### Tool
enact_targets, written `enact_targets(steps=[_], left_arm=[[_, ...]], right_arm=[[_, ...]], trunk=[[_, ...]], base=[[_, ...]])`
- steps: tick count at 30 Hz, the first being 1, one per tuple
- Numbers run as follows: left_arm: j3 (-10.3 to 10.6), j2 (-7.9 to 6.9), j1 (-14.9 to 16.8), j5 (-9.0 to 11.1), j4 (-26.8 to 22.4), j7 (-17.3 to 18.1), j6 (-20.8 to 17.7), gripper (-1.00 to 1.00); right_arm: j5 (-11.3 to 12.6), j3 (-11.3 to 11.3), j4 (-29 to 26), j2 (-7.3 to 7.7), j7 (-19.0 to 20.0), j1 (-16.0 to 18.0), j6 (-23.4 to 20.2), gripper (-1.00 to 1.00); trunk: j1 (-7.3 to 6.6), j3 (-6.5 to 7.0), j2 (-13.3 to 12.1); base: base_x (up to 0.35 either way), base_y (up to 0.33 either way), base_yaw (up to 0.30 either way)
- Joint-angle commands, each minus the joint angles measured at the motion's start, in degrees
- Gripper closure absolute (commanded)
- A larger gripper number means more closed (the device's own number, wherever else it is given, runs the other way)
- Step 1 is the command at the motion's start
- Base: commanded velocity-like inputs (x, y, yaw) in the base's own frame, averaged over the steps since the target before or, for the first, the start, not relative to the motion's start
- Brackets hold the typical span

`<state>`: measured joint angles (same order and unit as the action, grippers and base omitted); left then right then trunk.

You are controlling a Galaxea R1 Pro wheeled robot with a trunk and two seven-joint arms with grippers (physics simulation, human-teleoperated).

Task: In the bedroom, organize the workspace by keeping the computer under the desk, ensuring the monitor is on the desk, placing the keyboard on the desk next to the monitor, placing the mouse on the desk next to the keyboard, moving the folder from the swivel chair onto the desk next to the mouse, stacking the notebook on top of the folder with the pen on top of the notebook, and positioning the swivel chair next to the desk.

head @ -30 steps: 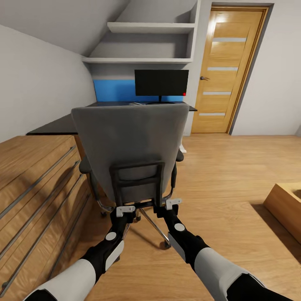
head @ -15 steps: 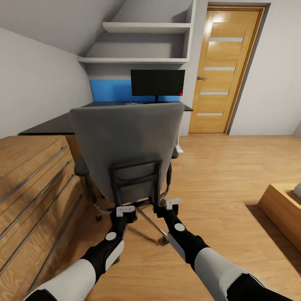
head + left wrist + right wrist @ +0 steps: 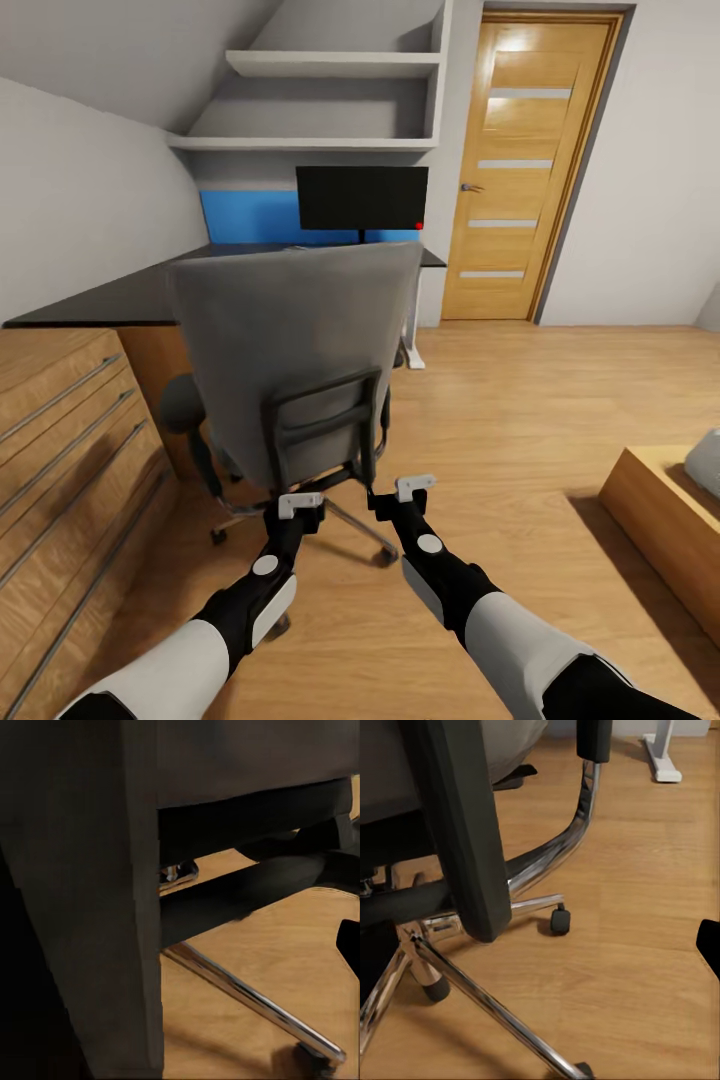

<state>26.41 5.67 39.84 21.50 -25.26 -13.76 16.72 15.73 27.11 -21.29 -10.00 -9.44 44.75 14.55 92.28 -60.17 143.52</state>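
Observation:
The grey swivel chair (image 3: 295, 340) stands with its tall back towards me, a little turned, in front of the black desk (image 3: 100, 295). The black monitor (image 3: 362, 197) stands on the desk at the back. My left gripper (image 3: 300, 505) and right gripper (image 3: 400, 492) sit side by side just below the black frame on the chair's back. That frame (image 3: 75, 907) is very close in the left wrist view. In the right wrist view a black bar of the frame (image 3: 465, 832) rises over the chrome star base (image 3: 487, 1005). The chair back hides the seat. The computer, keyboard, mouse, folder, notebook and pen are out of view.
A light-wood drawer cabinet (image 3: 60, 450) lines the left side. A low wooden piece (image 3: 660, 520) with a grey object (image 3: 705, 460) is at the right. The wooden door (image 3: 520, 165) is behind, with shelves (image 3: 330, 65) and a blue wall panel (image 3: 250, 217) over the desk.
The whole view has shifted, so desk, monitor and door sit further left in the picture. The chair has swivelled slightly and its base has rolled left. Both grippers hold the same place in the picture.

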Motion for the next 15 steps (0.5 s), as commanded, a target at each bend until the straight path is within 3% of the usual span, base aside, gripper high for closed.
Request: enact_targets(steps=[1,15], left_arm=[[0.49,-0.04,0.06,0.39,0.03,-0.44,0.24,-1.00],[0.49,-0.04,0.06,0.49,0.03,-0.39,0.24,-1.00]], right_arm=[[0.53,0.48,0.11,0.00,-0.40,0.08,0.31,-1.00],[0.52,0.52,0.18,0.00,-0.40,0.08,0.31,-1.00]], trunk=[[-0.02,-0.05,0.02],[-0.02,-0.05,0.02]], base=[[-0.077,0.001,0.000],[-0.237,0.154,0.000]])
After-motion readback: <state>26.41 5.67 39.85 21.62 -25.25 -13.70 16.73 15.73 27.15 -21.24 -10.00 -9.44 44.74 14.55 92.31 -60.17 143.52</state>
